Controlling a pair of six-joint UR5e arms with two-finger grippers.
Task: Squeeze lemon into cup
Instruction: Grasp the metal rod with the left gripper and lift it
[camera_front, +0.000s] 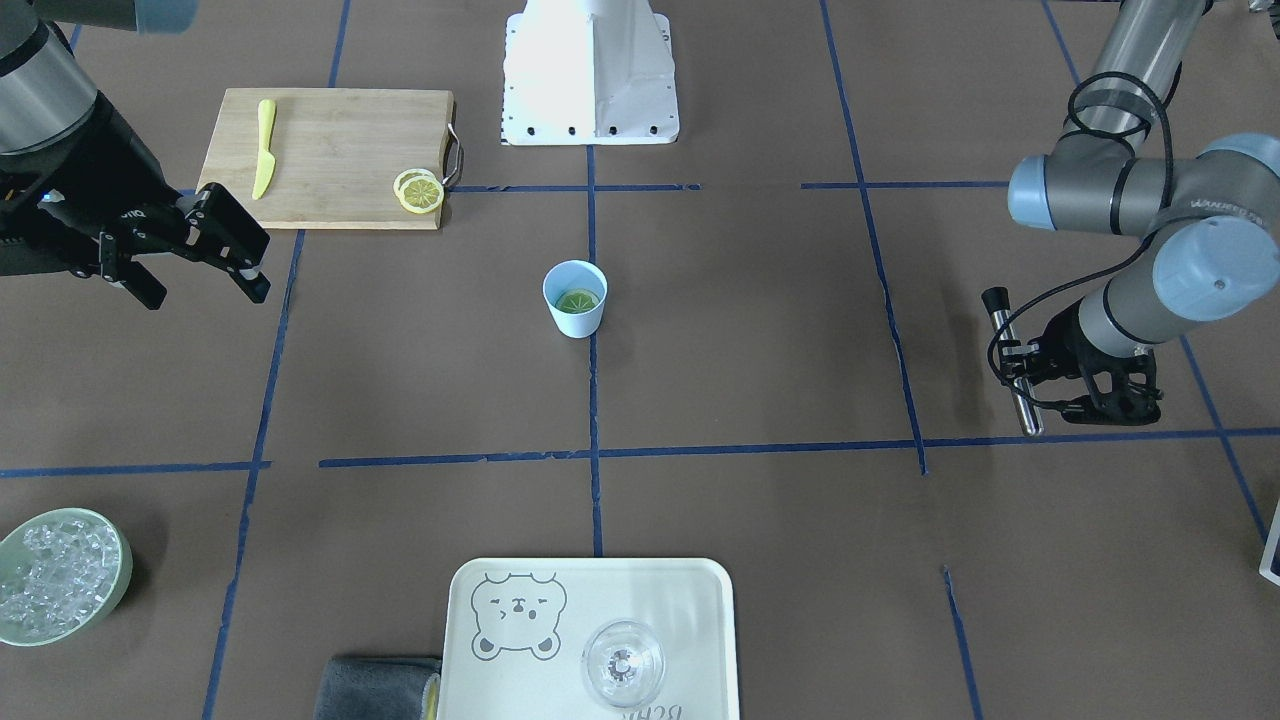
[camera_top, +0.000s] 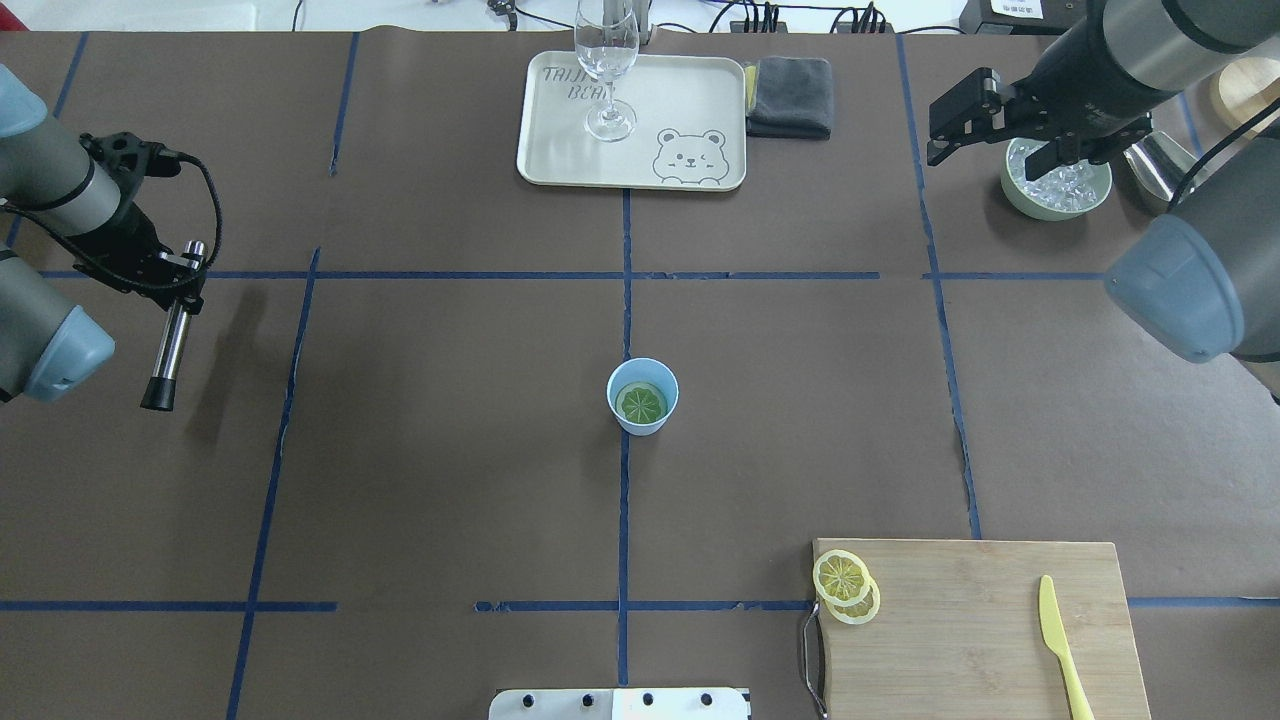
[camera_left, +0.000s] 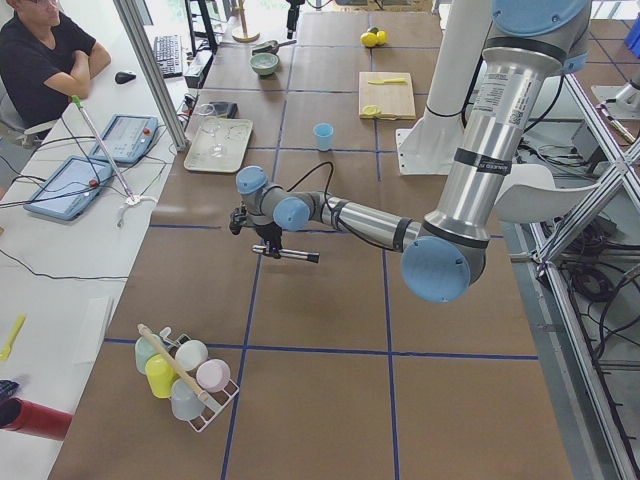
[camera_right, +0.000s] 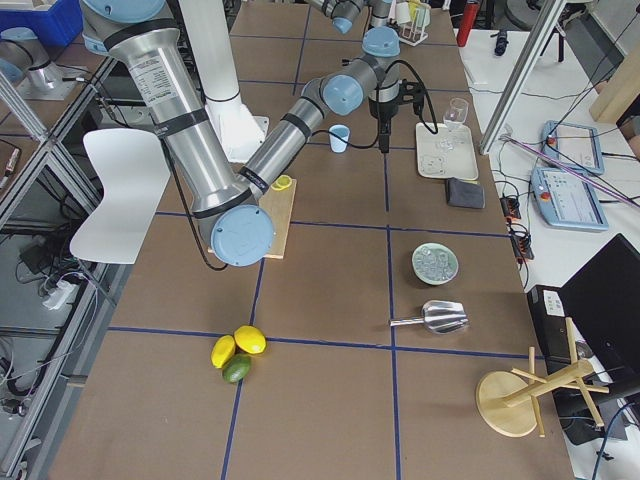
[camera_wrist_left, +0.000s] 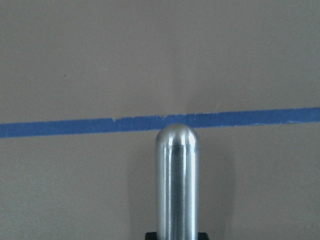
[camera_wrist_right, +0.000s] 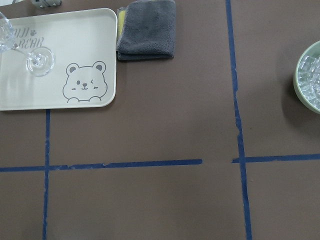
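The pale-blue cup (camera_top: 642, 396) (camera_front: 575, 298) stands upright at the table's centre, on a blue tape line. A round lemon slice (camera_top: 641, 402) (camera_front: 577, 300) lies flat inside it and looks greenish against the blue. My left gripper (camera_top: 185, 290) (camera_front: 1020, 370) hovers far to the cup's left, shut on a steel rod (camera_top: 172, 340) (camera_wrist_left: 176, 180) with a black tip. My right gripper (camera_top: 985, 165) (camera_front: 208, 294) is raised at the far right beside the ice bowl, open and empty. Two more lemon slices (camera_top: 845, 585) overlap on the cutting board's corner.
A bamboo cutting board (camera_top: 980, 640) with a yellow knife (camera_top: 1062, 645) lies near right. A cream bear tray (camera_top: 680, 110) carries a clear stemmed glass (camera_top: 606, 60), with a grey cloth (camera_top: 790, 95) beside it. A pale-green bowl of ice (camera_top: 1055, 185) sits far right.
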